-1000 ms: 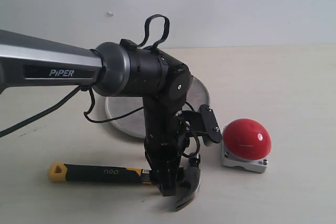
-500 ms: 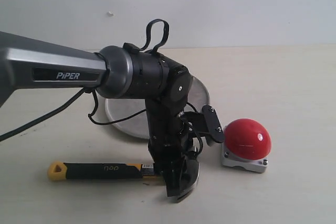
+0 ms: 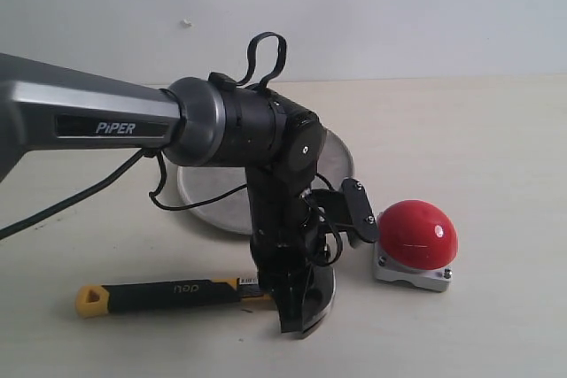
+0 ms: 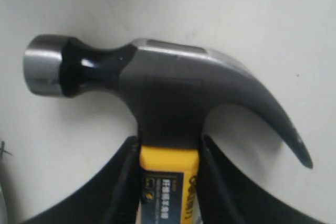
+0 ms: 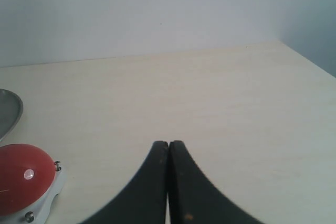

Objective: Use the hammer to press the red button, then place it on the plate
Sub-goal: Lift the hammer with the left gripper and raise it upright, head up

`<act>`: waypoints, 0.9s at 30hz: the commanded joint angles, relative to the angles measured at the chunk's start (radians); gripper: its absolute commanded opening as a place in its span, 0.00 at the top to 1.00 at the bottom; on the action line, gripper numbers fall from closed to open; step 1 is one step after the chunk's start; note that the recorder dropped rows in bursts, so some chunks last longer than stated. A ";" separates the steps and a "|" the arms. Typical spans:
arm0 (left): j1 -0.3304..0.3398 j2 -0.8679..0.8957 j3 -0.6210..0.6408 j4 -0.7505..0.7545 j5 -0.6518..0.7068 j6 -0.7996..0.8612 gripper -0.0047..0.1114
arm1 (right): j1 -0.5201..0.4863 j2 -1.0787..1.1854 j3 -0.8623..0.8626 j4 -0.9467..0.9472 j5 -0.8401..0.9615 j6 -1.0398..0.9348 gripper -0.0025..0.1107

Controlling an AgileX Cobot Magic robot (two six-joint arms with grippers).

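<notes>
The hammer (image 3: pixel 168 292) lies along the table's front, black handle pointing left, its yellow end (image 3: pixel 89 300) farthest out. My left gripper (image 3: pixel 297 307) comes down over the head end and hides most of the head. In the left wrist view both fingers press the yellow label band (image 4: pixel 167 182) just below the dark steel head (image 4: pixel 157 85), so the gripper (image 4: pixel 168 142) is shut on the hammer. The red button (image 3: pixel 416 232) sits on its grey base just right of that gripper. Behind the arm lies the steel plate (image 3: pixel 213 196), partly hidden. My right gripper (image 5: pixel 168 145) is shut and empty.
The left arm's grey link (image 3: pixel 89 117) and a loose cable (image 3: pixel 71 196) stretch across the left side. A pale wall bounds the table at the back. In the right wrist view the button (image 5: pixel 23 177) and the plate's rim (image 5: pixel 8 111) show at one edge.
The left gripper has shifted slightly right and settled lower over the hammer's head, which is now mostly hidden. The handle's yellow end has swung a little toward the front and left.
</notes>
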 commanded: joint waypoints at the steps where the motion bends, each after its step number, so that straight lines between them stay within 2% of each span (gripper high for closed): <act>1: -0.005 -0.051 0.006 0.003 0.044 -0.007 0.96 | -0.008 -0.007 0.005 -0.004 -0.006 -0.010 0.98; 7: -0.005 -0.160 0.006 0.003 0.023 -0.014 0.96 | -0.008 -0.007 0.005 -0.004 -0.006 -0.010 0.98; 20: -0.005 -0.417 0.006 0.003 -0.122 -0.078 0.96 | -0.008 -0.007 0.005 -0.004 -0.006 -0.010 0.98; 24: -0.005 -0.505 0.006 0.003 -0.234 -0.167 0.96 | -0.008 -0.007 0.005 -0.004 -0.006 -0.010 0.98; 27: -0.005 -0.537 0.006 -0.001 -0.382 -0.296 0.96 | -0.008 -0.007 0.005 -0.004 -0.006 -0.010 0.98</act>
